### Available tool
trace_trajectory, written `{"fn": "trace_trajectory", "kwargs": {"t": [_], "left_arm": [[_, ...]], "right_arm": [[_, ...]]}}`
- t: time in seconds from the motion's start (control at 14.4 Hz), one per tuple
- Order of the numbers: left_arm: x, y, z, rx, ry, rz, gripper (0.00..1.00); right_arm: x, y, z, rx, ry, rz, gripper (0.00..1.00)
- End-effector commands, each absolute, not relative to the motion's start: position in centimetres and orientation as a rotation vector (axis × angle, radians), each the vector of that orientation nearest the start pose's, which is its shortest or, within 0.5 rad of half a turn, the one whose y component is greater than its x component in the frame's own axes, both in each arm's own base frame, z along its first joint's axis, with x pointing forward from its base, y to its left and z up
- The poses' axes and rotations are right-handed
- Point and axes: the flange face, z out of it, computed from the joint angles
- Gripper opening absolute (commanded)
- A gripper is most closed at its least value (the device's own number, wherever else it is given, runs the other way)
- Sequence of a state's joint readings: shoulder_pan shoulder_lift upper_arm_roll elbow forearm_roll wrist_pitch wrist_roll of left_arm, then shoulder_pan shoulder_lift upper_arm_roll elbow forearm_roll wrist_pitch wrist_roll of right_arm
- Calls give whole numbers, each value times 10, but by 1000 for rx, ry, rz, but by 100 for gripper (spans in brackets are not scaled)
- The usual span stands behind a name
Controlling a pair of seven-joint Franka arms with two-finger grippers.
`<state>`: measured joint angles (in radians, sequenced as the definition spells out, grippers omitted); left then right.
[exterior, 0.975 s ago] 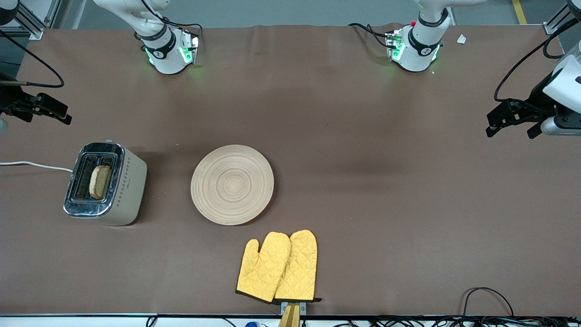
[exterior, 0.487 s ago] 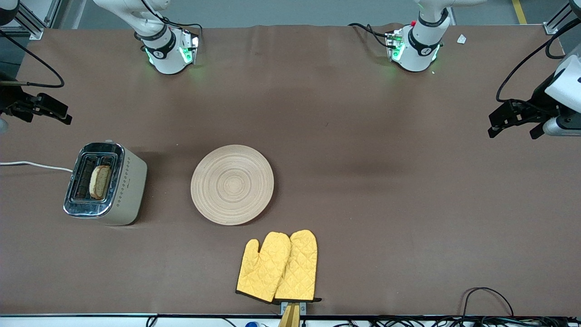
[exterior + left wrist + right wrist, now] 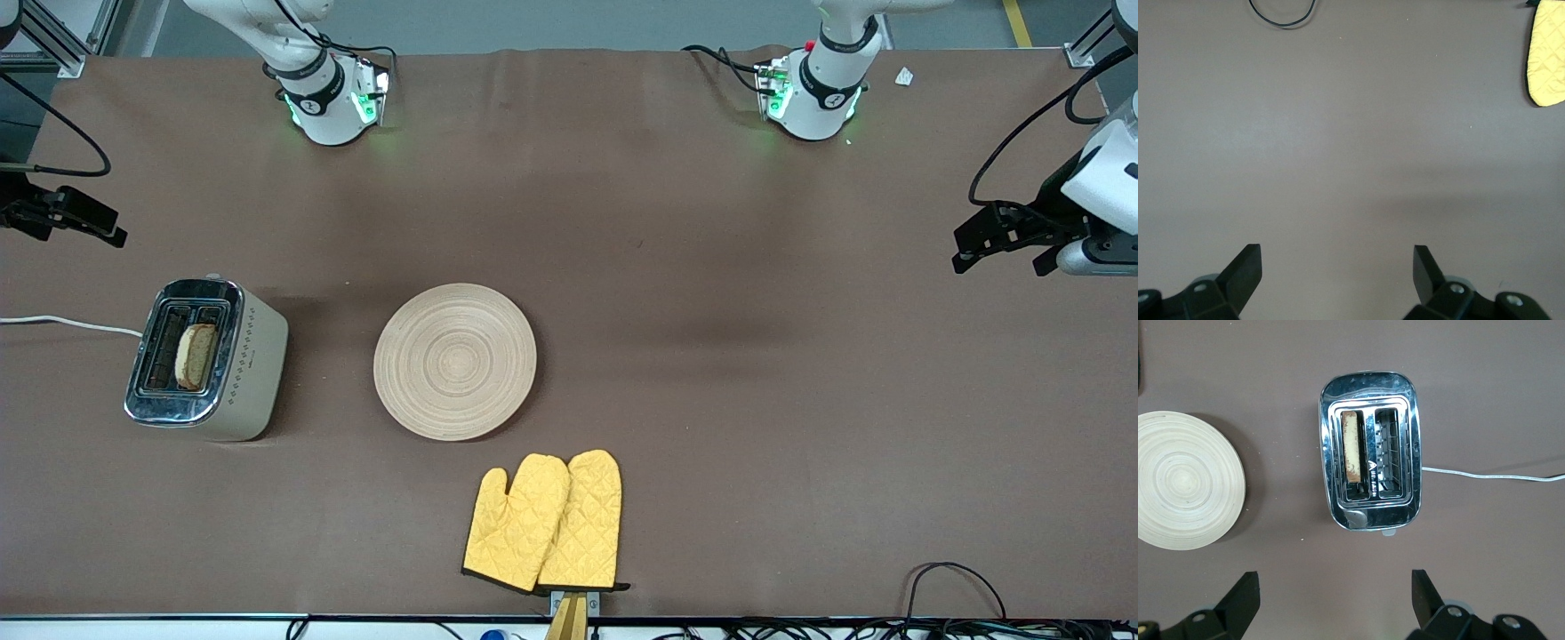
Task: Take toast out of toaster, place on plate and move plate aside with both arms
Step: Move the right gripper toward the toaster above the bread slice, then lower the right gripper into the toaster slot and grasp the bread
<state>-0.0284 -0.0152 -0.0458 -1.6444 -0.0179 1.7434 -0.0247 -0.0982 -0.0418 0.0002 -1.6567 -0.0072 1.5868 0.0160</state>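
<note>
The toast (image 3: 196, 356) stands upright in a slot of the chrome toaster (image 3: 206, 360) at the right arm's end of the table; it also shows in the right wrist view (image 3: 1352, 455). The round light-wood plate (image 3: 455, 361) lies beside the toaster near the table's middle, bare, and shows in the right wrist view (image 3: 1185, 480). My right gripper (image 3: 76, 222) is open and empty, up over bare table by the edge, apart from the toaster. My left gripper (image 3: 1000, 240) is open and empty over bare table at the left arm's end.
Two yellow oven mitts (image 3: 547, 522) lie nearer the front camera than the plate; one shows in the left wrist view (image 3: 1546, 57). The toaster's white cord (image 3: 67, 324) runs off the table edge. A black cable loop (image 3: 956, 587) lies at the front edge.
My right gripper has shifted slightly toward the table's edge. My left gripper has wavered a little in place. The toast, toaster, plate and mitts have not moved.
</note>
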Motion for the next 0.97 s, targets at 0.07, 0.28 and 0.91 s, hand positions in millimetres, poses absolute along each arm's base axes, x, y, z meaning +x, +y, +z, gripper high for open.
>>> {"fn": "trace_trajectory", "kwargs": {"t": [0.07, 0.28, 0.91], "left_arm": [[565, -43, 620, -3144, 53, -159, 100], [565, -43, 619, -3144, 58, -157, 100], [565, -42, 618, -3143, 75, -154, 100]], "right_arm": [[548, -61, 563, -3125, 182, 30, 100], [574, -70, 518, -3122, 201, 49, 100], [610, -86, 404, -3106, 249, 204, 100]]}}
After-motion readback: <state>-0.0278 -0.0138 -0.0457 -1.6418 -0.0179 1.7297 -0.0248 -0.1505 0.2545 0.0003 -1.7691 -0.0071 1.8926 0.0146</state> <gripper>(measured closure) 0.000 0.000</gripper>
